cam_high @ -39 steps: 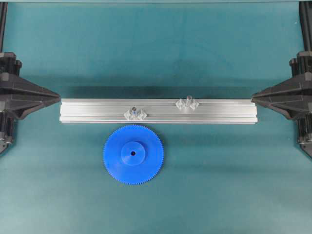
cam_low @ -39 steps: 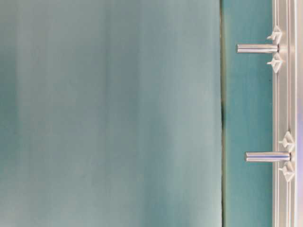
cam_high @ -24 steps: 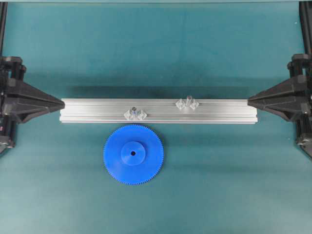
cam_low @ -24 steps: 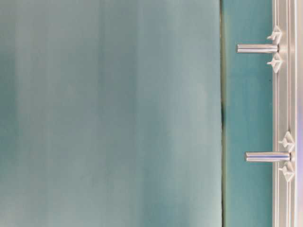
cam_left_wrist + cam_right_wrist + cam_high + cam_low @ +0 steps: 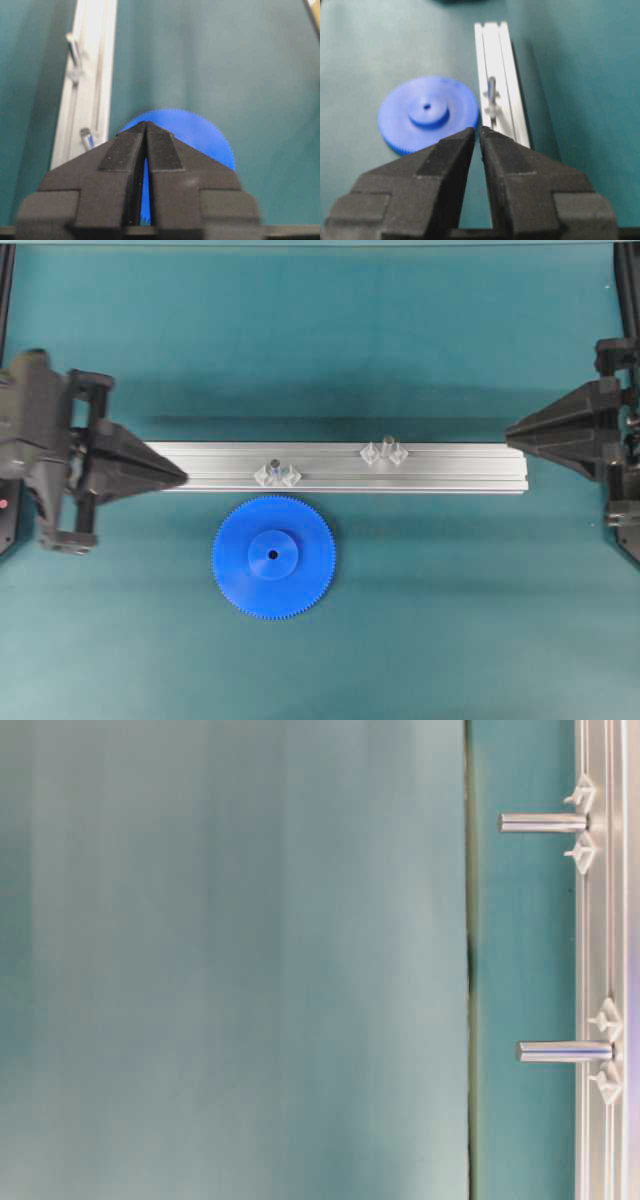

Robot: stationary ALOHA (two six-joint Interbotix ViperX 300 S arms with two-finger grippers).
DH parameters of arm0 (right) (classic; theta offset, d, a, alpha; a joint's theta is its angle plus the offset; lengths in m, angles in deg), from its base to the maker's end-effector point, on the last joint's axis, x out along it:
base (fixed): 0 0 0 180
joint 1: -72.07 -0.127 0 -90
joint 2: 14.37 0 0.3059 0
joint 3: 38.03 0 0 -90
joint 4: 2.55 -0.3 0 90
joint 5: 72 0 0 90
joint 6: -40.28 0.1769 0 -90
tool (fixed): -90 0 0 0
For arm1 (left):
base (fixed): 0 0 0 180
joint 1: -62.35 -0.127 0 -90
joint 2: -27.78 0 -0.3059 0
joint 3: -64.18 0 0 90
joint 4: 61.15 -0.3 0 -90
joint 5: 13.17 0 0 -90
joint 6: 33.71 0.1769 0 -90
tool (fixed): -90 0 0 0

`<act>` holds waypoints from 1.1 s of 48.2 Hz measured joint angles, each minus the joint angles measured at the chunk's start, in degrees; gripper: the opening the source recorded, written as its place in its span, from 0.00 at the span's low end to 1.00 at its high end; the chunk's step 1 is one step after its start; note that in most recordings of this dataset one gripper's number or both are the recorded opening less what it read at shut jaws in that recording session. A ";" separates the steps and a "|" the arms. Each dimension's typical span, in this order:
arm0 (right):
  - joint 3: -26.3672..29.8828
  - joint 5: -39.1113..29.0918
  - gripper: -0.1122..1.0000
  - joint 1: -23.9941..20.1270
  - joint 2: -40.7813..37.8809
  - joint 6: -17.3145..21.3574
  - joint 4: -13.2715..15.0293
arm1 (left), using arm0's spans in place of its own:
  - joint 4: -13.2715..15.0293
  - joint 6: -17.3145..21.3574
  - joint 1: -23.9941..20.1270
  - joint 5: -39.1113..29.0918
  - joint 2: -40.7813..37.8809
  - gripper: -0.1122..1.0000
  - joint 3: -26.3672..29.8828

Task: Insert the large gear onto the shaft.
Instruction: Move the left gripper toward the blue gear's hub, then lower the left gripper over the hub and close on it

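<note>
Left gripper (image 5: 183,476) advanced over rail (image 5: 440,468) (fingers closed), large gear (image 5: 274,556) flat.

Even, bright overhead light; soft shadow band behind the rail (image 5: 340,467). Glare whitens rail in left wrist view. Both wrist views blurred. Table-level view: large hazy, out-of-focus teal area.

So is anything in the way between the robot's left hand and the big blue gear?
Nothing visible is. The left gripper sits over the left end of the rail, its fingers together and holding nothing. The large gear lies flat on the mat just in front of the rail, with only bare mat between them.
</note>
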 measured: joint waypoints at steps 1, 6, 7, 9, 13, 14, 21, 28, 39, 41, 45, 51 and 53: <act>0.00 -0.35 0.38 -0.09 -0.26 -0.09 0.09 | 0.00 0.26 0.09 -0.09 -0.97 0.29 0.44; -0.09 -1.93 0.44 0.00 -1.14 -0.09 0.09 | 0.00 0.18 0.44 -0.62 -3.69 0.54 1.85; -0.09 -2.20 0.46 0.00 -1.23 -0.09 0.09 | 0.00 0.18 0.62 -0.79 -4.13 0.59 2.29; 0.00 -2.81 0.49 0.00 -1.23 -0.09 0.09 | 0.00 0.18 0.88 -1.32 -5.19 0.70 2.90; 0.00 -3.69 0.55 0.00 -1.23 -0.09 0.09 | 0.00 0.18 1.23 -3.16 -7.21 0.88 4.48; 0.00 -3.87 0.58 0.00 -1.23 -0.09 0.09 | 0.00 0.18 1.32 -3.78 -7.65 0.91 4.92; 0.00 -5.36 0.73 0.00 -1.05 -0.09 0.09 | 0.00 0.00 1.76 -7.21 -11.69 0.91 8.09; -0.09 -6.77 0.81 0.00 -1.05 0.00 0.09 | 0.00 0.18 2.11 -9.40 -15.64 0.92 10.81; -0.09 -6.77 0.81 0.00 -0.44 0.00 0.09 | 0.00 0.00 3.16 -10.11 -23.12 0.92 14.50; -0.09 -6.77 0.81 0.00 -0.18 0.00 0.09 | 0.00 -0.18 3.52 -10.46 -25.05 0.92 15.38; -0.35 -6.94 0.81 0.00 0.53 0.00 0.09 | 0.00 -0.70 4.13 -11.60 -28.21 0.92 16.88; -0.62 -6.94 0.81 0.09 1.85 0.00 0.09 | 0.00 -1.49 4.92 -13.97 -32.52 0.92 19.25; -0.79 -6.94 0.81 0.09 2.20 0.00 0.09 | -0.09 -1.85 5.01 -14.94 -34.01 0.92 20.04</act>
